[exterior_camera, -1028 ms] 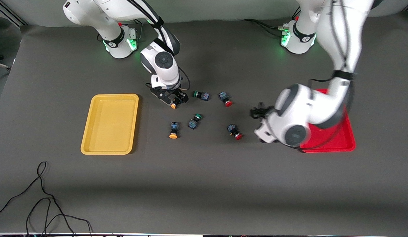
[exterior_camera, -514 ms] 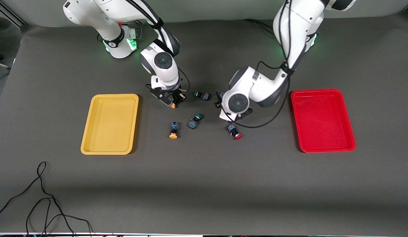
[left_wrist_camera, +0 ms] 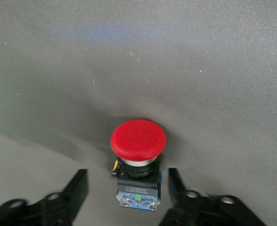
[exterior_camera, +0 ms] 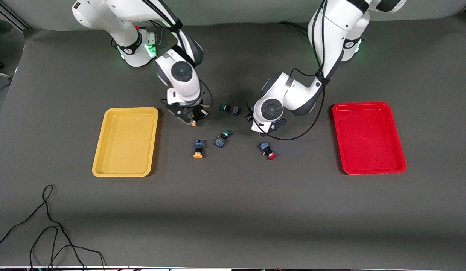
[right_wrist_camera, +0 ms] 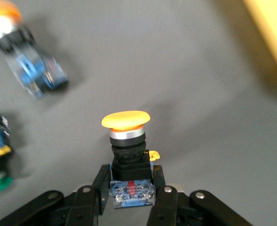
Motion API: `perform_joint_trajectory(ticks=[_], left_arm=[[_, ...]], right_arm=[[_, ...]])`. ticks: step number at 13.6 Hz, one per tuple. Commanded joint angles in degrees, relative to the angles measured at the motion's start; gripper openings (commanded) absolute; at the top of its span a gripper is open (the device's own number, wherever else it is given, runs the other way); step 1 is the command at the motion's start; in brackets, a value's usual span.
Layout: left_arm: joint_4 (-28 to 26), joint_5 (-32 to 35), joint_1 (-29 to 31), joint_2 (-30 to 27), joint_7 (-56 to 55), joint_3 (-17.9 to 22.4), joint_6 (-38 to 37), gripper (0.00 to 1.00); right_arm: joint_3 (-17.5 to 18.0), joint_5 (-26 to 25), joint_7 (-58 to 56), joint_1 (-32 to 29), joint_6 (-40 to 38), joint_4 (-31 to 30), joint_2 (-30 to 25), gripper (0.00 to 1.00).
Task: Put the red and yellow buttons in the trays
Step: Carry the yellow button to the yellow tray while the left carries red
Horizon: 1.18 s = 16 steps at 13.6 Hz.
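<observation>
Right wrist view: yellow button (right_wrist_camera: 127,155) clamped between right fingers (right_wrist_camera: 163,207), cap pointing outward along them

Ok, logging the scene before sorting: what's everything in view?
Yellow tray: one, yellow, right arm's end.
Red tray: one, red, left arm's end.
Yellow buttons: two, orange-yellow caps; one in right gripper, another lying mid-table.
Red buttons: two, red caps; one between left gripper's fingers, another lying mid-table.
Green buttons: two, green caps, mid-table.
Cable: one, black, table's camera-side edge.
Right gripper: one, black fingers, shut on a yellow button.
Left gripper: one, black fingers, open around a red button.
</observation>
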Motion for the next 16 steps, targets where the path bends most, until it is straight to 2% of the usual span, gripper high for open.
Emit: perform_joint_trajectory(ticks=[1,2,5,7,9,11,14,16], left_arm=[[-1.23,-0.66,0.13,-0.5,-0.94,-0.18,1.58,0.23],[-1.23,-0.66,0.22,-0.41,-0.94,-0.18,1.67,0.02],[-0.27,-0.57,1.19,-2.33,-0.77,0.08,-1.56,0.0],[2.97,0.39,4.33,-4.44,0.2,0.17,-10.49,0.0],[6.05,2.66,8.38,-6.99,4.39,0.17,-19.9,0.0],[5.54,5.65,13.64,-10.33,13.86,0.17,-25.81,0.0],[3.35,12.41,22.17,-14.19,27.14,0.17,-31.54,0.0],[-0.69,15.93,29.45,-15.79,38.47,0.26,-29.98,0.0]], right_arm=[[-6.49,2.88,-13.61,0.25,-14.39,4.71,-7.12,0.24],[-9.65,3.07,-20.9,0.25,-17.66,5.77,-8.44,0.24],[-21.59,2.98,-44.01,0.43,-21.38,6.14,-11.0,0.24],[-29.42,2.81,-58.34,0.43,-21.29,5.87,-10.57,0.24],[-34.71,2.81,-67.43,0.34,-19.9,5.35,-9.25,0.24],[-37.35,2.98,-73.85,0.16,-13.95,2.99,-6.27,0.24],[-37.8,4.38,-79.92,-1.86,-0.59,-3.43,-1.79,0.24],[-37.81,11.9,-87.37,-3.17,1.2,-3.62,3.12,0.24]])
